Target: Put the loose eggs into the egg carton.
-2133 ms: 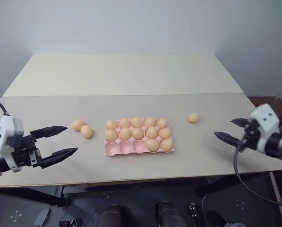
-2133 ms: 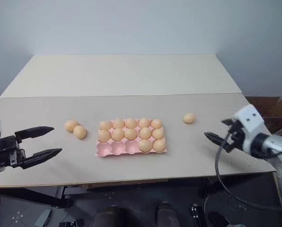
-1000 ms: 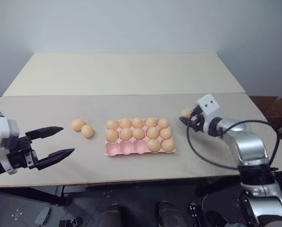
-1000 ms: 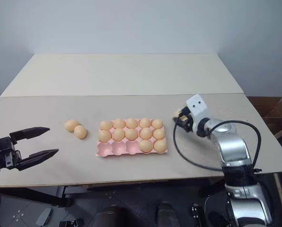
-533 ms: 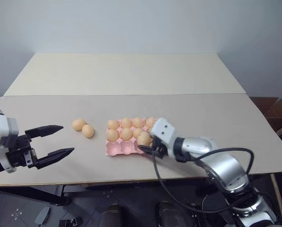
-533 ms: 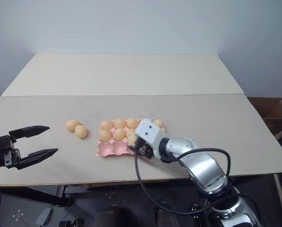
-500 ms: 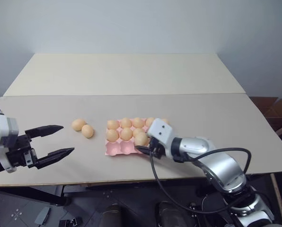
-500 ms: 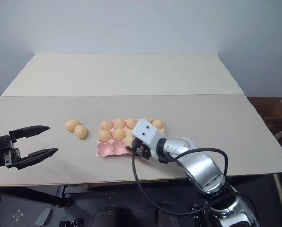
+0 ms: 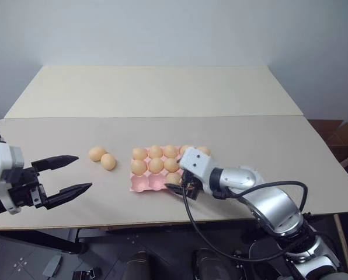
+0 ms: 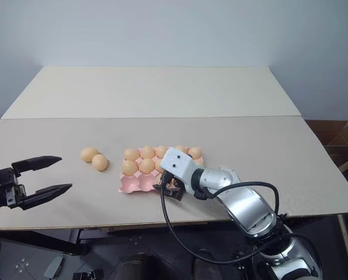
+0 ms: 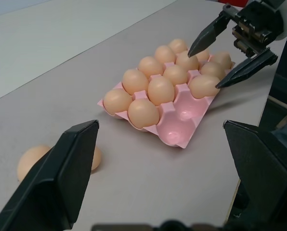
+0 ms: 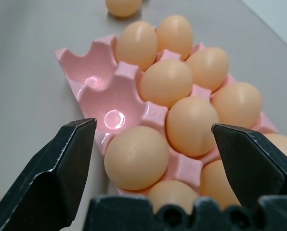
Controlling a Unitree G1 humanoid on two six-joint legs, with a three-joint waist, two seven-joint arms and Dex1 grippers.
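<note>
Your left tool [image 9: 75, 174] hung wide open and empty, nearer than the open, empty right tool [image 11: 232, 53] to two eggs [image 9: 103, 158] left of the carton [image 9: 140, 185].

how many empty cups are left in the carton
2, side by side at the end of the egg carton's front row nearest the left gripper, next to the egg between the open right gripper's fingers.

Count from my station: fifteen eggs, one carton.

I count two loose eggs [image 9: 96, 154] lying just ahead of my left gripper [image 9: 84, 172]. There is one egg carton [image 9: 148, 184] under my right gripper [image 12: 153, 126], with thirteen seated eggs [image 9: 156, 165] and two empty cups [image 12: 112, 113], both just beyond that gripper's fingertips.
</note>
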